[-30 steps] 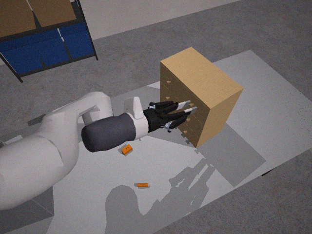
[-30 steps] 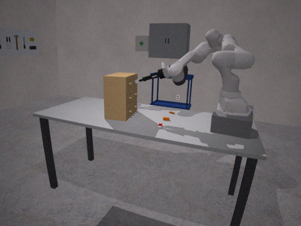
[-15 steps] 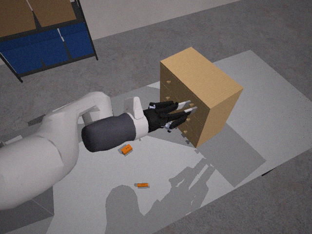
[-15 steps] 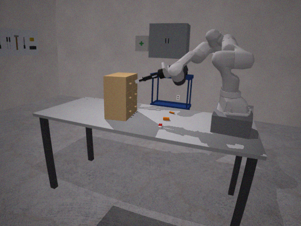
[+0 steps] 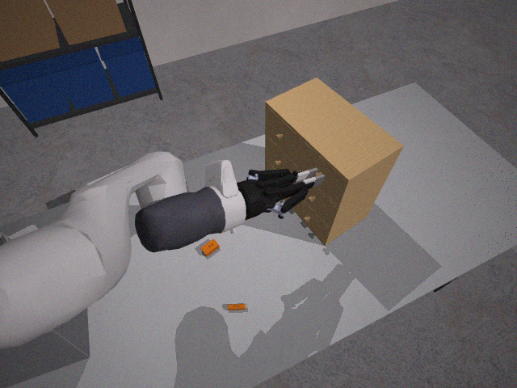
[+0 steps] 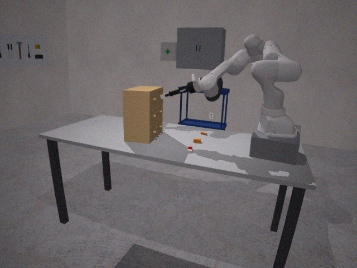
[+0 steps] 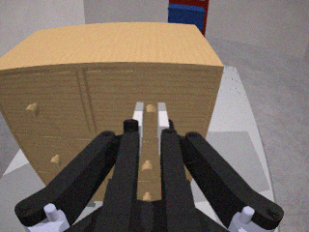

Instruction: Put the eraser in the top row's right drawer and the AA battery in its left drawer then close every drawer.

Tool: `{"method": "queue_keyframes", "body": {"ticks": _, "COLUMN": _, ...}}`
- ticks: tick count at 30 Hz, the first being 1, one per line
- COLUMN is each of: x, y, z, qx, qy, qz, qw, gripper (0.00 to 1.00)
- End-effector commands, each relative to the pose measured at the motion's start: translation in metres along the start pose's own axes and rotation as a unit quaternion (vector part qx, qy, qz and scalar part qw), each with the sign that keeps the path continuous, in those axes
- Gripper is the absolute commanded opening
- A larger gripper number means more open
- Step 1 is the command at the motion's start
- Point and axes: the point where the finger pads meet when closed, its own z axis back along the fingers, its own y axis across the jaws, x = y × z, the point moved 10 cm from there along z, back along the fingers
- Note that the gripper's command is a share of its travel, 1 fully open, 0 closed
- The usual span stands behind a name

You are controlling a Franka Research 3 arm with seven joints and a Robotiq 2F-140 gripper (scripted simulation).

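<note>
The small wooden chest [image 5: 329, 120] [image 6: 138, 115] [image 7: 111, 43] stands on the table with all its drawers pushed in. My gripper [image 5: 317, 176] [image 6: 165, 95] [image 7: 151, 113] reaches level at the drawer fronts. Its fingertips are shut on the knob [image 7: 151, 107] of the top row's right drawer. The top left drawer's knob [image 7: 32, 108] is free. The orange eraser [image 5: 210, 246] lies on the table under my forearm. The orange AA battery [image 5: 236, 306] lies flat further from the chest.
A small red and white thing [image 6: 189, 149] lies on the table [image 6: 86, 129] near its front edge. My base [image 6: 274, 147] stands at the table's right end. A blue shelf rack [image 5: 75, 79] [image 6: 203, 122] stands beyond the table.
</note>
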Motion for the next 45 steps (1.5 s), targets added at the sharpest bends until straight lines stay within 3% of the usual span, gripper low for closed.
{"method": "queue_keyframes", "body": {"ticks": 1, "x": 0.0, "y": 0.0, "z": -0.001, "qx": 0.0, "qy": -0.001, "qz": -0.003, "qw": 1.0, "gripper": 0.08}}
{"method": "queue_keyframes", "body": {"ticks": 28, "x": 0.002, "y": 0.0, "z": 0.003, "qx": 0.0, "qy": -0.001, "qz": -0.003, "qw": 1.0, "gripper": 0.08}}
{"method": "queue_keyframes", "body": {"ticks": 45, "x": 0.007, "y": 0.0, "z": 0.018, "qx": 0.0, "qy": -0.001, "qz": -0.003, "qw": 1.0, "gripper": 0.08}}
